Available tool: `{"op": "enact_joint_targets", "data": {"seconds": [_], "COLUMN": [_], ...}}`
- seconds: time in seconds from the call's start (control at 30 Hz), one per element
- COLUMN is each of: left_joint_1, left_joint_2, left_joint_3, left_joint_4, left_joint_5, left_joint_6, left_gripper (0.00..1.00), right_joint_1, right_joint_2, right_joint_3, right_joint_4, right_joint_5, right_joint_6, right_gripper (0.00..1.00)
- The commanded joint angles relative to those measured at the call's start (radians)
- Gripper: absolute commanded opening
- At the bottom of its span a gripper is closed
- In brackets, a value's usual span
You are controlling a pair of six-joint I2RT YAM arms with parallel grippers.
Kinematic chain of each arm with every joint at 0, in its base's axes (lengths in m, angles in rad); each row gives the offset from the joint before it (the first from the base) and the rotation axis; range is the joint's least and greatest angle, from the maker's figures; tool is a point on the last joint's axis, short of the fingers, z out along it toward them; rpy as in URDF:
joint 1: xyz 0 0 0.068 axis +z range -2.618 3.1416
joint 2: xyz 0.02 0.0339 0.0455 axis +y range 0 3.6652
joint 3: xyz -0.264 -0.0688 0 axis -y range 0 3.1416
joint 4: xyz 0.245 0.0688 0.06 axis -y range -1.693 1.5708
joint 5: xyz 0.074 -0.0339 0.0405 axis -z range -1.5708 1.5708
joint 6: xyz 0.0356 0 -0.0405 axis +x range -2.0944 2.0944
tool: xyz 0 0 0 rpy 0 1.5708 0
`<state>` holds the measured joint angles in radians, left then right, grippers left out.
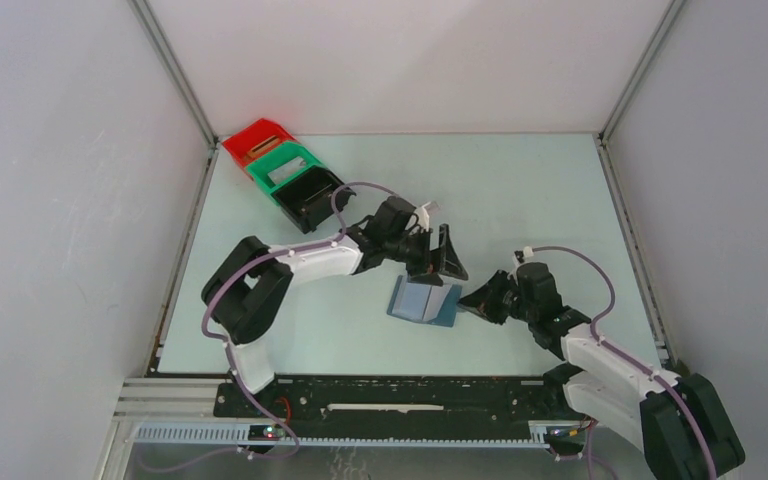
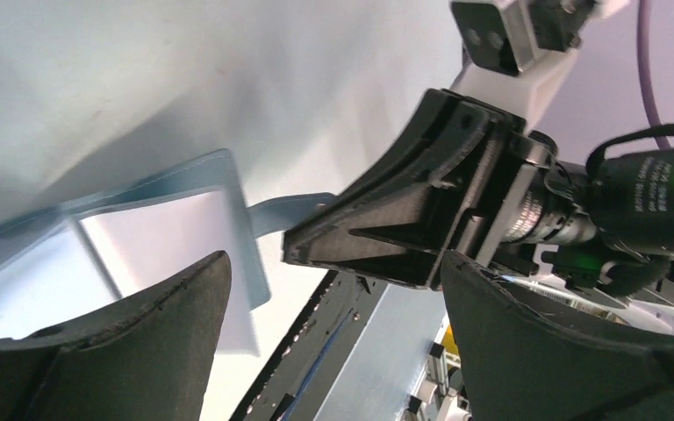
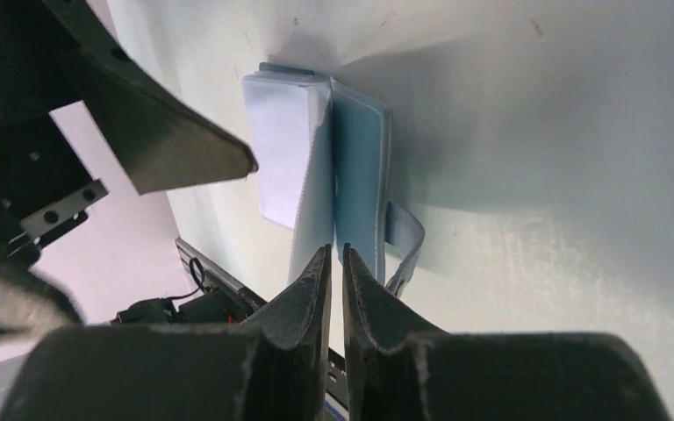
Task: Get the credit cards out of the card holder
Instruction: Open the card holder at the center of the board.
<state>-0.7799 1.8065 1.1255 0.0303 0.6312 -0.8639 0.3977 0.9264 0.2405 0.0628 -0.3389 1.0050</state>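
The blue-teal card holder (image 1: 422, 303) lies flat on the table between the two arms. In the right wrist view it shows a pale panel (image 3: 283, 145) beside a teal panel (image 3: 362, 167), with a strap (image 3: 406, 230) hanging off one side. My right gripper (image 3: 337, 253) has its jaws drawn to a thin slit, and the tips hold nothing, just off the holder's right edge by the strap; it reaches in from the right (image 1: 468, 299). My left gripper (image 1: 442, 268) hangs open just above the holder's far edge with nothing between its fingers (image 2: 167, 324). The credit cards are hidden.
Red (image 1: 258, 138), green (image 1: 285, 165) and black (image 1: 310, 192) plastic bins stand in a row at the back left. A black rail (image 1: 390, 392) runs along the table's near edge. White walls close in the table on three sides.
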Motion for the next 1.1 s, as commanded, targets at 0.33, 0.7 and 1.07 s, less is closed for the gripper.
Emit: {"op": "enact_joint_targets", "data": {"seconds": [0.33,0.7,1.07], "left_joint_1": [0.094,0.152,0.155], "left_joint_2": [-0.164,-0.262,-0.266], "left_joint_3": [-0.117,-0.172,-0.194], "left_joint_4": [-0.090,-0.222,-0.230], "left_joint_5": [-0.048,-0.139,-0.128], "left_joint_6": [0.053,0.110,0.102], "left_gripper": [0.94,0.94,0.94], "right_joint_1": [0.088,0.201,0.193], "right_joint_2": [0.008,0.172,0.369], "right_joint_3": [0.100,0.229,0.327], "right_joint_4": [0.067,0.077,-0.131], "right_joint_5": [0.034,0.086,0.187], "right_joint_6": [0.024,-0.005,-0.042], "right_gripper": [0.17,0.20,0.17]}}
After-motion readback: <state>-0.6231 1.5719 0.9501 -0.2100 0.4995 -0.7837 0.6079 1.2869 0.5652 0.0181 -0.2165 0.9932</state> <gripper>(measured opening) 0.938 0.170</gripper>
